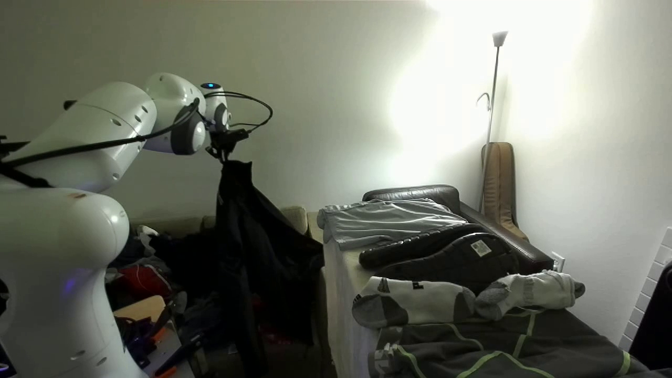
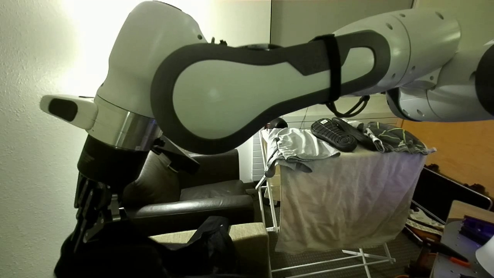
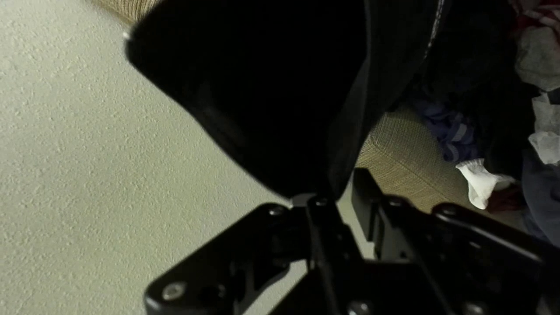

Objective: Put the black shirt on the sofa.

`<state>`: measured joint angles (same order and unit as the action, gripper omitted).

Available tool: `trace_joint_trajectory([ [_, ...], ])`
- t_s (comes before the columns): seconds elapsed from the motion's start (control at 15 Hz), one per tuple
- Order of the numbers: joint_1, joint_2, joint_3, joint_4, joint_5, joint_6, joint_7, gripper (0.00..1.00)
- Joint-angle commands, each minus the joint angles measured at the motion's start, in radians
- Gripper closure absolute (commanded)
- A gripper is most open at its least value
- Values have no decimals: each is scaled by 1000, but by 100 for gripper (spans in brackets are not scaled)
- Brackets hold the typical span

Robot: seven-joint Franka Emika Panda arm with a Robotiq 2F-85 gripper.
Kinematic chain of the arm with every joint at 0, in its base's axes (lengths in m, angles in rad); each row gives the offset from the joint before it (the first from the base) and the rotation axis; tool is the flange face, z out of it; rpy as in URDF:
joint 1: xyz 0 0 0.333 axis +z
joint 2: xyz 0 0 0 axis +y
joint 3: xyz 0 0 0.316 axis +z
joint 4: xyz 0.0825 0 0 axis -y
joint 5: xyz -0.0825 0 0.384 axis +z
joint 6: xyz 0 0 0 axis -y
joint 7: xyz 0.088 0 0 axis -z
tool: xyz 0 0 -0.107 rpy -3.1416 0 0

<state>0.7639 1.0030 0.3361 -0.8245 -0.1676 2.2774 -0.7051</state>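
Observation:
The black shirt (image 1: 262,247) hangs limp in an exterior view from the gripper (image 1: 223,156), its lower part in front of the sofa (image 1: 295,216). In an exterior view the gripper (image 2: 83,237) points down near the wall, and part of the shirt (image 2: 216,247) lies over the sofa's edge (image 2: 252,239). In the wrist view the shirt (image 3: 262,100) narrows to a point at the gripper's fingertips (image 3: 344,190). A narrow gap shows between the fingers, and the pinched spot is dark. The sofa's backrest (image 3: 402,153) shows behind, to the right.
Mixed clothes, with a red one (image 1: 142,281), lie on the sofa beside the shirt. A sheet-covered drying rack (image 2: 343,200) holds grey clothes, socks and black sandals. A leather armchair (image 2: 193,204) stands behind. A small table with tools (image 1: 149,307) is near the arm's base.

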Motion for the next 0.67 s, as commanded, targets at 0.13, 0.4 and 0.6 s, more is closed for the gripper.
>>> trace_joint_trajectory([
  [0.13,-22,-71,-44,-91,-16,17,48,35],
  [0.4,-35,-128,-92,-160,-18,38,97,10],
  [0.6,-36,-192,-131,-249,-25,63,149,0],
])
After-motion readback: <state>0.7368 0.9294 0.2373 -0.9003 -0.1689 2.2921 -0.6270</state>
